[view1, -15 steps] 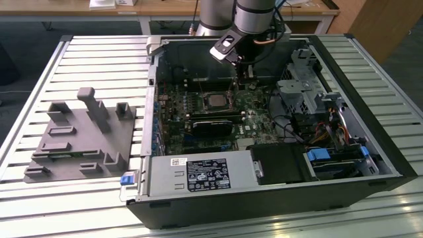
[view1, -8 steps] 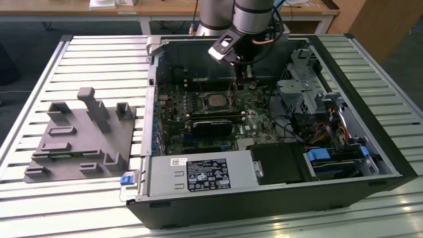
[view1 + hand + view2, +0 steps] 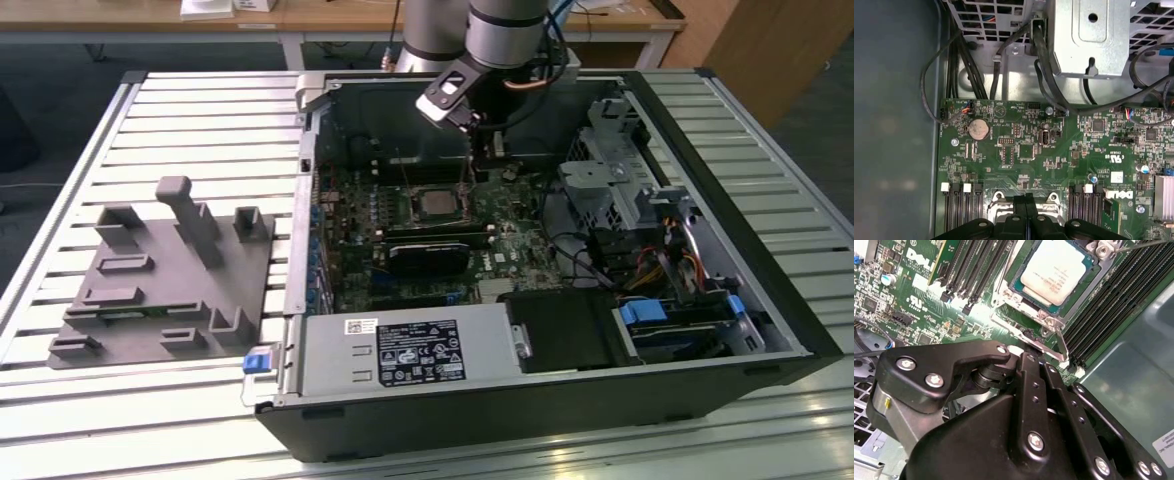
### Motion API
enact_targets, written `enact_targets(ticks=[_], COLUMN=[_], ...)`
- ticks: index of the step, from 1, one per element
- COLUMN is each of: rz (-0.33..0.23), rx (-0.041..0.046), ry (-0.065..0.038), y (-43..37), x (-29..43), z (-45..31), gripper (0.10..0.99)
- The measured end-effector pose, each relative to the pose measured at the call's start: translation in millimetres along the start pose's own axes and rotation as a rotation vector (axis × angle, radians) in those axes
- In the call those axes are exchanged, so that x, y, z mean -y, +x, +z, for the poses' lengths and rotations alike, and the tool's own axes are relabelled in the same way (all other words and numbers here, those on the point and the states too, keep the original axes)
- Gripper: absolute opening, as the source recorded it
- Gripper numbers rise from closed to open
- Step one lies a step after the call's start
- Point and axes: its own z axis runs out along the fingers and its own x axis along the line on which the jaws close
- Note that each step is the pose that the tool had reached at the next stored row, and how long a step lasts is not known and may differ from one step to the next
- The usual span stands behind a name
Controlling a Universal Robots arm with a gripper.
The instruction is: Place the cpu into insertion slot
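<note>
Cpu [image 3: 1054, 270] seated flat in insertion slot [image 3: 1013, 292], toward the motherboard [image 3: 929, 305] edge nearest the arm [image 3: 507, 40]. Jaws together, holding nothing, positioned just beside the slot's bracket [image 3: 1021, 333], clear of the cpu

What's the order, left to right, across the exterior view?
grey fixture block → blue latch → cpu → blue-tabbed drive
</note>
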Motion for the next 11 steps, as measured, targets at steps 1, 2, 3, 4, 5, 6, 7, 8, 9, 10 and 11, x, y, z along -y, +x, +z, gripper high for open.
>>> enact_targets(ticks=[1, 2, 3, 4, 5, 6, 7, 8, 9, 10, 11], rz=[0.0, 0.0, 0.0, 0.0, 0.0, 0.0, 0.0, 0.0, 0.0, 0.0, 0.0], rx=[0.0, 0.0, 0.0, -0.0001, 0.0, 0.0, 0.0, 0.0, 0.0, 0.0, -0.0001], ry=[0.0, 0.0, 0.0, 0.0, 0.0, 0.0, 0.0, 0.0, 0.0, 0.0, 0.0], y=[0.0, 0.0, 0.1, 0.1, 0.1, 0.1, 0.1, 0.1, 0.1, 0.1, 0.1], x=[1.0, 2.2, 3.4, 4.3, 5.0, 5.5, 5.8, 6.1, 6.5, 6.8, 7.1], z=[0.0, 0.0, 0.0, -0.1, -0.1, -0.1, 0.0, -0.1, 0.0, 0.0, 0.0], gripper=[0.106, 0.106, 0.106, 0.106, 0.106, 0.106, 0.106, 0.106, 0.106, 0.106, 0.106])
